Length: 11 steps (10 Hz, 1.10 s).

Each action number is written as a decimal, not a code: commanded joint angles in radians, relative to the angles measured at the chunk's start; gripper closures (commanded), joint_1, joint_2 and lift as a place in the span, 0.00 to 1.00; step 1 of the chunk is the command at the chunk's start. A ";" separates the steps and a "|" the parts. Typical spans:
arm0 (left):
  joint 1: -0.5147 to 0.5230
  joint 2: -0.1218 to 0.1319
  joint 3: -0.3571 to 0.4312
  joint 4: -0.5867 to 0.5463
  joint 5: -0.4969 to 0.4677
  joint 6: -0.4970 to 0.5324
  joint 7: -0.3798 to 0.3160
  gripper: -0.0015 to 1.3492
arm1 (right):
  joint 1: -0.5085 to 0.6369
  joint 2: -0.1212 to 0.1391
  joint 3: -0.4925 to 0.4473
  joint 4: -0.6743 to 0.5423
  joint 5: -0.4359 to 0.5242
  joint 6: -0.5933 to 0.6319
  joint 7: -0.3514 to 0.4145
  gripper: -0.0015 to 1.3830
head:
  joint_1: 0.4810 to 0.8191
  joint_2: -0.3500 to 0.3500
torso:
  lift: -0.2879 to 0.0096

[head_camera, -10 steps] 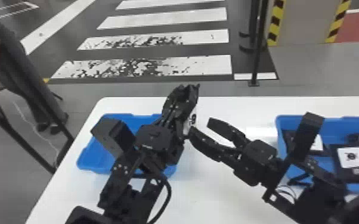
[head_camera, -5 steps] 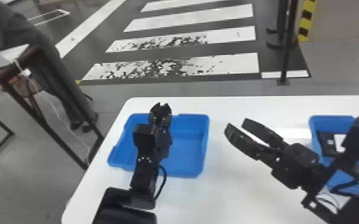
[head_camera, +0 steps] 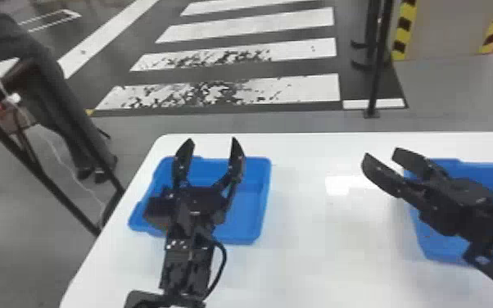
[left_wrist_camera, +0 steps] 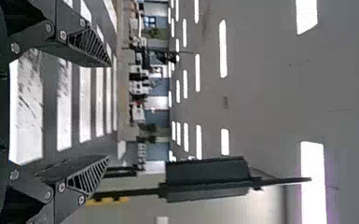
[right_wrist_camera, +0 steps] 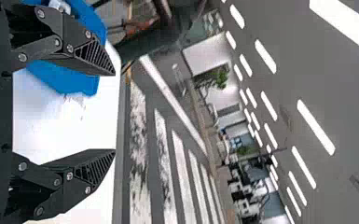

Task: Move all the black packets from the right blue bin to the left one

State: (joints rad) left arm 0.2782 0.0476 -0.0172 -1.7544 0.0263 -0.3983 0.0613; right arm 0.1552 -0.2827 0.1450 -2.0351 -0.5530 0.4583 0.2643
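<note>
Nearest me, my left gripper (head_camera: pixel 213 141) sits over the left blue bin (head_camera: pixel 254 200) with its two fingers spread wide and only air between them, where half a second ago they looked closed together in about the same spot. A second ago it was over by the bin's right side, close to the other gripper's tips, with something whitish at its fingers. The left wrist view agrees: the fingers stand well apart. My right gripper (head_camera: pixel 381 157) is parted too, nothing in its grasp, its tips pointing left just short of the right blue bin (head_camera: pixel 438 245); it has drawn back toward that bin since half a second ago. As for the black packets, I cannot tell where they are now: my right arm and the edge of the head view hide much of the right bin, where several lay a second ago. (From this far off, that arm is very much in my way.) Both bins rest on the white table (head_camera: pixel 319 254), well apart, and what I see of the left one's floor is plain blue. Beyond the table's far edge runs the striped crossing (head_camera: pixel 254 20), with a dark post (head_camera: pixel 376 73) standing at its right.
</note>
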 commanded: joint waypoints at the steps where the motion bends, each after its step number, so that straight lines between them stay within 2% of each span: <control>1: 0.075 0.021 -0.075 -0.124 0.063 -0.004 -0.003 0.09 | 0.007 0.017 -0.097 -0.033 0.118 0.133 -0.031 0.36 | 0.63 0.75 | 0.50; 2: 0.139 0.026 -0.087 -0.213 0.095 0.018 -0.015 0.09 | 0.004 0.023 -0.139 -0.025 0.174 0.177 -0.051 0.33 | 0.63 0.70 | 0.50; 3: 0.193 0.023 -0.087 -0.279 0.127 0.042 -0.023 0.09 | 0.004 0.030 -0.175 -0.008 0.222 0.199 -0.069 0.26 | 0.63 0.60 | 0.50; 5: 0.215 0.018 -0.085 -0.306 0.143 0.062 -0.035 0.09 | -0.020 0.037 -0.205 0.066 0.244 0.231 -0.080 0.17 | 0.63 0.48 | 0.50; 7: 0.213 0.018 -0.085 -0.306 0.143 0.064 -0.038 0.09 | -0.067 0.046 -0.201 0.149 0.270 0.244 -0.094 0.17 | 0.63 0.43 | 0.50; 11: 0.213 0.018 -0.085 -0.306 0.143 0.084 -0.049 0.09 | -0.150 0.042 -0.175 0.304 0.270 0.253 -0.105 0.17 | 0.63 0.40 | 0.50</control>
State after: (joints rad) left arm 0.4908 0.0659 -0.1017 -2.0604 0.1695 -0.3168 0.0125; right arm 0.0117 -0.2410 -0.0318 -1.7469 -0.2819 0.7085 0.1596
